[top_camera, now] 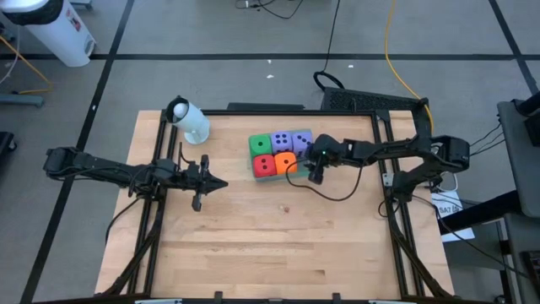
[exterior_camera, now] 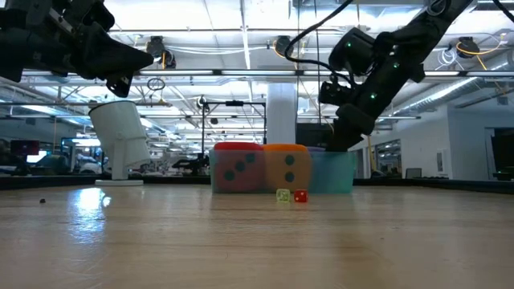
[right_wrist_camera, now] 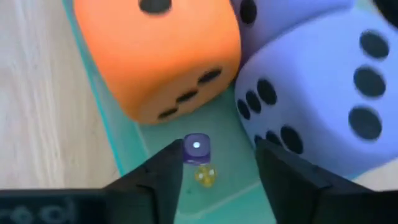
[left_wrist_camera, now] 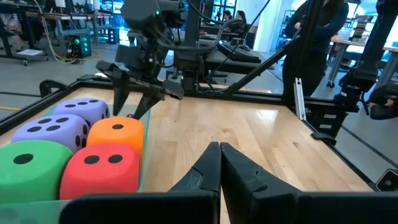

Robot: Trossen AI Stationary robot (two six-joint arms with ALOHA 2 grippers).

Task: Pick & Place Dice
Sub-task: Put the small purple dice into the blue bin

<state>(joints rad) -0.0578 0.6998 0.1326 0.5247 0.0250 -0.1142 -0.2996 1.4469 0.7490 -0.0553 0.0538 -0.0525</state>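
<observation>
The right tool (right_wrist_camera: 217,165), fingers spread, hangs over a tiny purple die (right_wrist_camera: 196,148), seemingly just released into the tray (right_wrist_camera: 124,158); next, lift clear. The left tool (left_wrist_camera: 219,163), pressed together, waits.

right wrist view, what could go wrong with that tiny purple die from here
The tiny purple die lies right by the tiny yellow die in the narrow free strip of the tray; it may tip or roll. The open right end effector straddles it close beside the orange die; pulling away could nudge either.
</observation>
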